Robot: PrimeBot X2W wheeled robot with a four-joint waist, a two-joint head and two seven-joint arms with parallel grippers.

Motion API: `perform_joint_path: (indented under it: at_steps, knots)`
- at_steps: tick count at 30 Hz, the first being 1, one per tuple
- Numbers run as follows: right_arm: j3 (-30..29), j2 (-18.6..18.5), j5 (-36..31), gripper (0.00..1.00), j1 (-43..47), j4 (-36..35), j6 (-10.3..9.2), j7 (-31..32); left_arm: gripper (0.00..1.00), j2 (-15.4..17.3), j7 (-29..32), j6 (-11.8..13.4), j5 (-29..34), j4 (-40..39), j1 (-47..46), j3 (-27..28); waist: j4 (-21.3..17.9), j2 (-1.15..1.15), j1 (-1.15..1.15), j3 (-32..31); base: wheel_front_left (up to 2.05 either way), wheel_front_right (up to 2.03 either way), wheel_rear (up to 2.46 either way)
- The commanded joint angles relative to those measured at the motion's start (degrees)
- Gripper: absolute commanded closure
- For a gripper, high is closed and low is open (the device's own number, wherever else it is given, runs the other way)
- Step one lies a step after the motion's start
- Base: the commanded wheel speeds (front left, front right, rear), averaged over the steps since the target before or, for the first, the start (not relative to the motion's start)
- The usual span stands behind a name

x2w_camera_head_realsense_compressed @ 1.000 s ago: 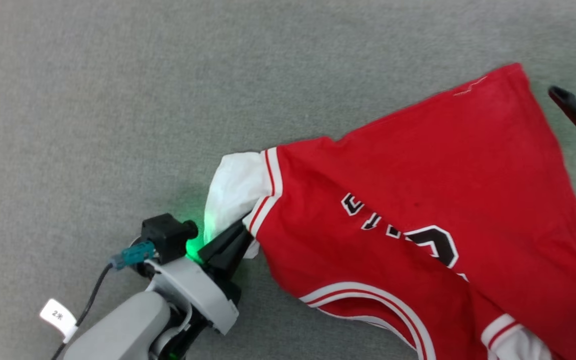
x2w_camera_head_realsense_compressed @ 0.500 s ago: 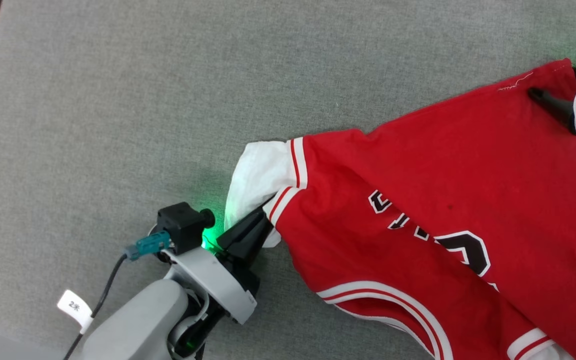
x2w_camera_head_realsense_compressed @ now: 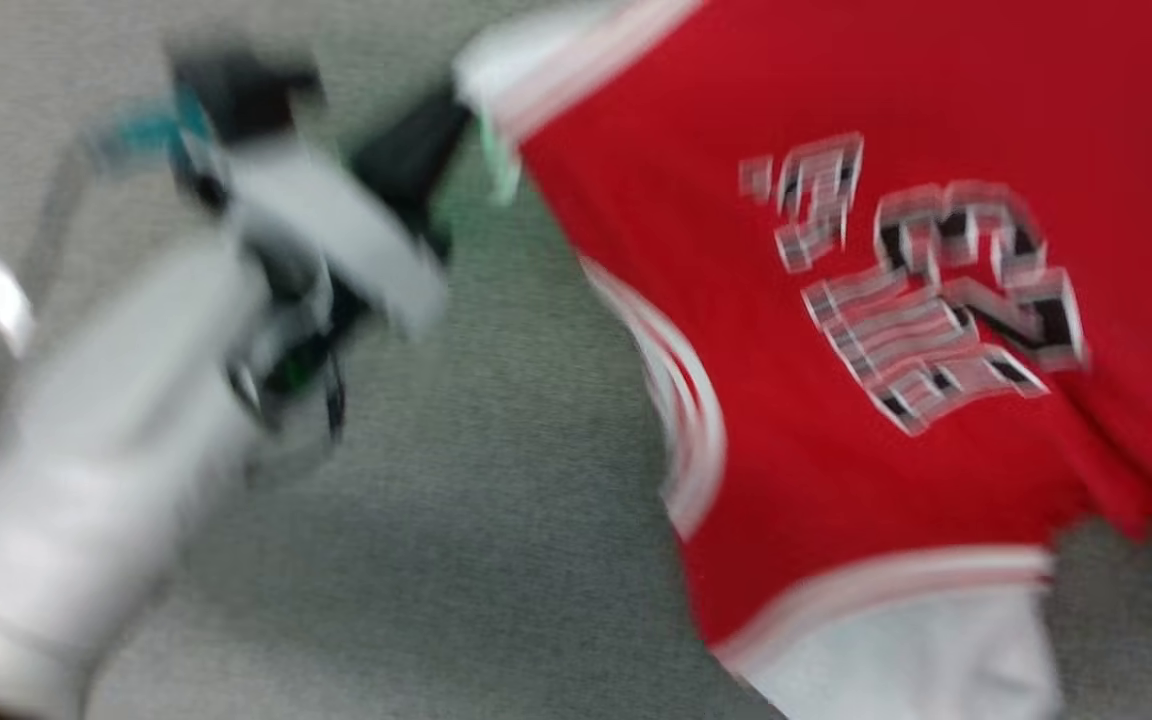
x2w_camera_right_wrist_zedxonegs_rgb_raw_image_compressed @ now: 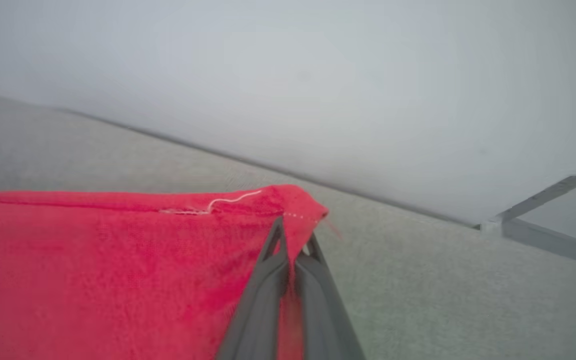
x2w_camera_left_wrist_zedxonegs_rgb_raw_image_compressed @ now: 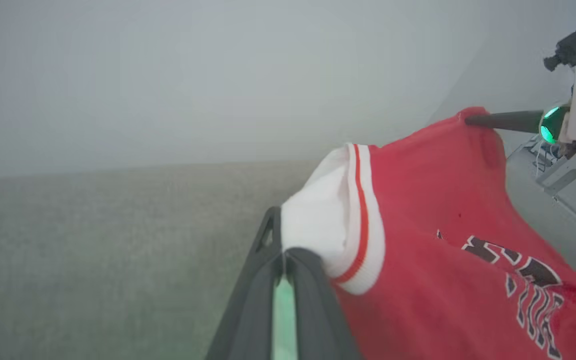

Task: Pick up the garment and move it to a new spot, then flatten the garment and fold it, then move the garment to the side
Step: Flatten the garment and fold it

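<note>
Stretching over the right part of the grey cloth-covered surface (x2w_camera_head_realsense_compressed: 496,560), the garment (x2w_camera_head_realsense_compressed: 836,480) is held up at two points, and its red body runs out past the top and right limits of the head view. Beyond the surface's far edge rises a pale blank backdrop (x2w_camera_right_wrist_zedxonegs_rgb_raw_image_compressed: 318,75), and at the right end of that edge a grey metal rail (x2w_camera_right_wrist_zedxonegs_rgb_raw_image_compressed: 538,200) slants away. The pale left forearm (x2w_camera_head_realsense_compressed: 86,470) lies across the surface's left part and covers the cloth under it.

The left gripper (x2w_camera_left_wrist_zedxonegs_rgb_raw_image_compressed: 283,250) is clamped on the white sleeve (x2w_camera_left_wrist_zedxonegs_rgb_raw_image_compressed: 318,225), its fingers pressed together with the fabric bunched over their tips. The right gripper (x2w_camera_right_wrist_zedxonegs_rgb_raw_image_compressed: 290,240) is pinched tight on a red hem corner (x2w_camera_right_wrist_zedxonegs_rgb_raw_image_compressed: 303,205), where a loose white thread (x2w_camera_right_wrist_zedxonegs_rgb_raw_image_compressed: 233,199) trails along the seam. A green light (x2w_camera_left_wrist_zedxonegs_rgb_raw_image_compressed: 549,125) glows at the right wrist.

Motion smears the head view: the black, white-outlined number (x2w_camera_head_realsense_compressed: 936,290) reads doubled, the striped trim (x2w_camera_head_realsense_compressed: 686,420) runs into soft bands, and the left gripper's fingers (x2w_camera_head_realsense_compressed: 411,150) are a dark smudge. Whether the garment's lower part touches the surface cannot be told, and the sleeve hides the left fingertips
</note>
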Motion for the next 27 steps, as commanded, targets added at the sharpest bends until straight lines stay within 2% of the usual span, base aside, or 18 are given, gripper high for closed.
perform_joint_path:
  at_steps: [1,5,8,14,17,20,23,27]
  knots:
    - [-1.9,0.56,-1.21,1.0,-2.92,1.46,-0.1,-1.35,1.0,-0.27,0.92,0.17,-1.82,1.31,-4.56,0.78,-2.03,0.0,0.0,1.64,0.0,0.0,0.0]
    - [-6.59,2.35,-5.22,1.0,-10.51,6.09,-0.11,-5.49,1.0,-1.0,2.66,0.18,-4.27,7.93,-18.24,2.99,-4.79,0.0,0.0,3.71,0.0,0.0,0.0]
    - [-10.23,3.74,-8.18,1.0,-16.36,9.79,-0.15,-9.21,1.0,-2.32,2.4,0.2,-2.7,15.2,-27.87,4.04,-6.35,0.0,0.0,4.51,0.0,0.0,0.0]
    - [-15.41,6.47,-13.89,1.0,-25.47,15.91,-0.27,-17.86,1.0,-5.17,-3.44,2.25,-1.18,26.92,-42.85,8.27,-8.45,0.0,0.0,4.29,0.0,0.0,0.0]
    - [-17.99,7.4,-15.47,1.0,-28.05,18.09,-0.37,-23.03,1.0,-5.73,-6.06,2.01,-1.86,29.47,-46.82,11.98,-9.02,0.0,0.0,3.86,0.0,0.0,0.0]
    - [-18.76,8.15,-16.38,1.0,-27.9,19.89,-0.52,-26.62,1.0,-6.39,-6.57,0.95,-2.72,29.33,-45.6,15.13,-9.19,0.0,0.0,3.49,0.0,0.0,0.0]
    - [-16.32,8.51,-15.58,1.0,-24.79,20.4,-0.52,-27.67,1.0,-7.16,-6.62,0.44,-1.98,27.2,-40.53,16.63,-9.11,0.0,0.0,3.14,0.0,0.0,0.0]
    - [-12.57,8.23,-11.96,1.0,-17.6,18.36,-0.41,-28.0,1.0,-8.11,-6.55,0.23,-4.26,18.85,-29.41,15.88,-9.06,0.0,0.0,2.45,0.0,0.0,0.0]
